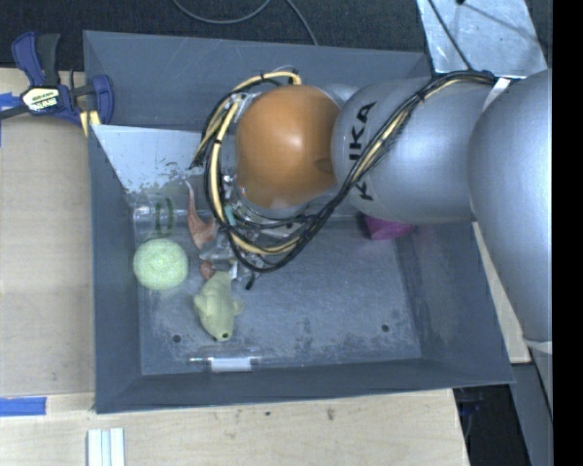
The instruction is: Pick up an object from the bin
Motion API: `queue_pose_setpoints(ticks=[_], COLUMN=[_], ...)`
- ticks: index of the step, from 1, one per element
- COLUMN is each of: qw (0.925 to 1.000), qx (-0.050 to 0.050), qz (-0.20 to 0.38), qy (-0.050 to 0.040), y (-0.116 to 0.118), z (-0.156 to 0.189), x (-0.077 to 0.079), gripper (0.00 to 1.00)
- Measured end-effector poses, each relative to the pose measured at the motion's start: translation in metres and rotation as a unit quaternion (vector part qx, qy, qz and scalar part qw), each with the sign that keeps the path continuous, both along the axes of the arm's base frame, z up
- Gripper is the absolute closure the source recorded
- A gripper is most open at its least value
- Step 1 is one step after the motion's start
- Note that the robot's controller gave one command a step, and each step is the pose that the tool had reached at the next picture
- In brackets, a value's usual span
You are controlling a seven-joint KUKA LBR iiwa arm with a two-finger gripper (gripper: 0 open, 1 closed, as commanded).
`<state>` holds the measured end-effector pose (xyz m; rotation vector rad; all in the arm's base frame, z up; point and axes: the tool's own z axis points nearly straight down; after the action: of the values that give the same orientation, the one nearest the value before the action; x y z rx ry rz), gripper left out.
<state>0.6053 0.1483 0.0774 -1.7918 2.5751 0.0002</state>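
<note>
Starting at the left of the grey bin (117,289): its floor is scuffed and speckled with dark grit. A fuzzy green ball (160,263) sits by the left wall, and just beyond it, further from us, lies a clear plastic piece (159,213) with green inside. Moving right, there's a brown scrap (198,225), and nearer to us a yellow-green lump (217,309), soft-looking, lying up against the scrap's near end. A pale stick (229,361) lies along the near wall.

Now the gripper (235,260): it's down in the bin's left-centre, just beside the brown scrap and the yellow-green lump. I cannot tell how far open it is or whether it has hold of anything; the orange cover (284,144) and looped cables (219,139) hide it.

Further right, the silver arm (437,153) carries black lettering (360,149) reading KUKA, partly crossed by cables. A pink thing (384,227) peeks out beneath it. Beyond the far rim is dark floor (350,8).
</note>
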Motion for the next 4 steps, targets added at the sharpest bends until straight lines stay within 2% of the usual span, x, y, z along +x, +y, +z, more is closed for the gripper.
queue_pose_setpoints(ticks=[1, 4], qw=[1.0, 1.0], qx=[-0.001, 0.0], qz=[0.0, -0.001], qy=[0.0031, 0.0006], y=[0.0, 0.0], z=[0.012, 0.056], x=[-0.001, 0.0], gripper=[1.0, 1.0])
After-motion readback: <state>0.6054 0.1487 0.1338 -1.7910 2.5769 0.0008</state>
